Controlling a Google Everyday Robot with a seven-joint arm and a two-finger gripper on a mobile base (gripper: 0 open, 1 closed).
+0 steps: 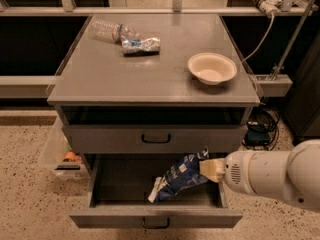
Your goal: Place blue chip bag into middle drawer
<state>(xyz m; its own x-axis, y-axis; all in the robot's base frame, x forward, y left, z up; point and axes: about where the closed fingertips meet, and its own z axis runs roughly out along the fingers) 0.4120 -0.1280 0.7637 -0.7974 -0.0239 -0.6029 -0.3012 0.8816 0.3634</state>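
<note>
Placement step, late stage. Found bag (pixel 180 176) hanging slantwise inside the open drawer (pixel 120 186), lower end at or just above the floor near the front; could not tell contact. Noted gripper (pixel 207 167) at the drawer's right side, jaws pinched on the bag's upper end. Logged arm (pixel 270 176) extended from the right, forearm roughly level. Judged next: lower slightly, release, withdraw without catching the upper drawer (pixel 156 139).

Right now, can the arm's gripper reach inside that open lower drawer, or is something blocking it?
Probably yes. The middle drawer is pulled well out, nothing covers its opening, and the gripper sits over its right side, holding the blue chip bag, whose lower end dips inside.
</note>
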